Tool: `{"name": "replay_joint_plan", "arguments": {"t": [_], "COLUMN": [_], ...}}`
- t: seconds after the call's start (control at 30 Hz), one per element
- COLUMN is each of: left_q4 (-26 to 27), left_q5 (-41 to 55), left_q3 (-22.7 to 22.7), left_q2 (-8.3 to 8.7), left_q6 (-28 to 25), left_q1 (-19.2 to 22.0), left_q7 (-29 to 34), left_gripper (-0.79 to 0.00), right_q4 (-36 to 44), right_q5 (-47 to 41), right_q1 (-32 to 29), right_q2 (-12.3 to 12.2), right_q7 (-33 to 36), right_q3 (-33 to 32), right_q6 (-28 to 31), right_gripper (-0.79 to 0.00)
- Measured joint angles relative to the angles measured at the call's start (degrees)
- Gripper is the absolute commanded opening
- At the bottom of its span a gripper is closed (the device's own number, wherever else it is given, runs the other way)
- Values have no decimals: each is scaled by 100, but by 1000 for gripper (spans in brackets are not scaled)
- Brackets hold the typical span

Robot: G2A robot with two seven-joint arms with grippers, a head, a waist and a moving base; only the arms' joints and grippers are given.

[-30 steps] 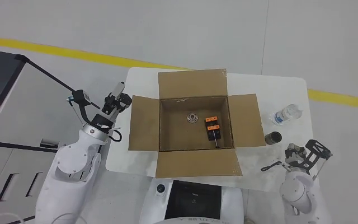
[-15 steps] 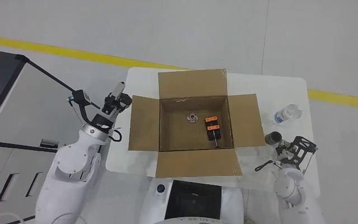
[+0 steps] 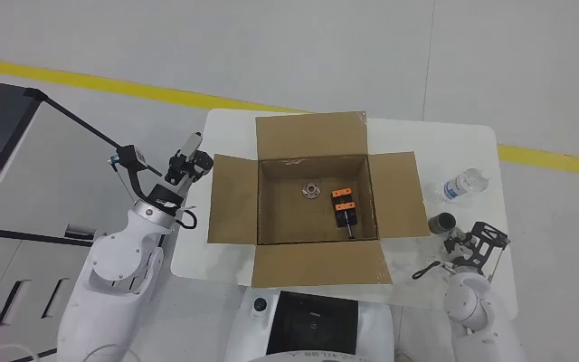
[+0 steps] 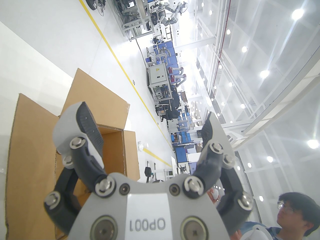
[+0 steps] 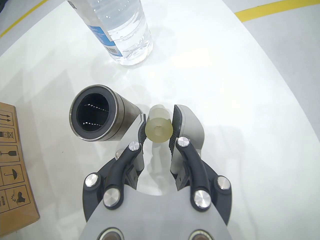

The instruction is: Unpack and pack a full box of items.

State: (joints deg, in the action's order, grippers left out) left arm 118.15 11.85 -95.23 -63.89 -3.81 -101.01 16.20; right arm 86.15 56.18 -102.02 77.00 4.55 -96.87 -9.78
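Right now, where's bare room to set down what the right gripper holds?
Free: the table at its far right corner, between the box flaps and the water bottle. The box floor left of the metal flange is bare too. Crowded: around the right gripper, with the metal sleeve and bottle close to its yellowish cylinder.

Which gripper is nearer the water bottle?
Right. The right gripper, shut on a pale cylinder, is close to the water bottle; the left gripper, open, is across the box.
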Motion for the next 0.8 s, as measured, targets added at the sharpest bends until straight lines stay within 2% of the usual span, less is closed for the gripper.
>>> {"name": "replay_joint_plan", "arguments": {"t": [0.23,0.73,0.8], "left_q4": [0,0,0], "left_q5": [0,0,0], "left_q3": [0,0,0], "left_q2": [0,0,0], "left_q6": [0,0,0], "left_q1": [0,0,0], "left_q7": [0,0,0], "left_gripper": [0,0,0], "right_q4": [-207,-157,-196], "right_q5": [112,289,324], "right_q1": [156,-6,33], "right_q2": [8,0,2], "right_q7": [-37,-24,-14], "right_q3": [108,121,142], "right_q6": [-13,29,-25], "right_gripper": [-785,-785,-643]}}
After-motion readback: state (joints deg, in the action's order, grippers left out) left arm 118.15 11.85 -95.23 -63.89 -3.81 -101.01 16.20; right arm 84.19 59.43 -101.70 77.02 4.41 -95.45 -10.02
